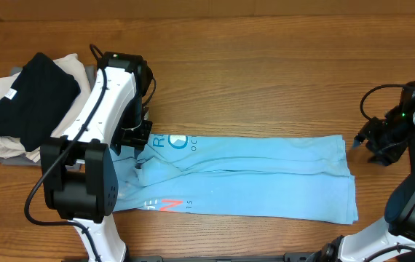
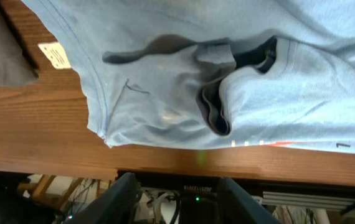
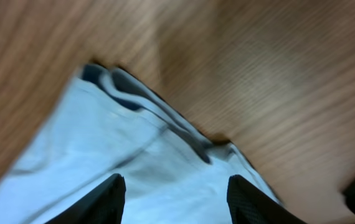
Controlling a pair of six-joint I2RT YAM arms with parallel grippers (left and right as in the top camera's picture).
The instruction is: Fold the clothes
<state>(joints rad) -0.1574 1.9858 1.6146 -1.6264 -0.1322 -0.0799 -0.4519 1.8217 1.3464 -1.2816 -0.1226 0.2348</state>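
The soft sky-blue T-shirt (image 1: 266,164) is laid out, left gripper (image 2: 176,182) held wide and empty at its nine o'clock, right gripper (image 3: 176,183) likewise at three o'clock.

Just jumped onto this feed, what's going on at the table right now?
The sky-blue T-shirt lies on the table, folded lengthwise into a long strip. The left gripper hangs open over the shirt's lettered end and holds nothing. The right gripper is also open at the opposite end, with nothing between its fingers. A stack of garments with a black garment on top sits beside the left arm. The strip has not yet been folded crosswise.
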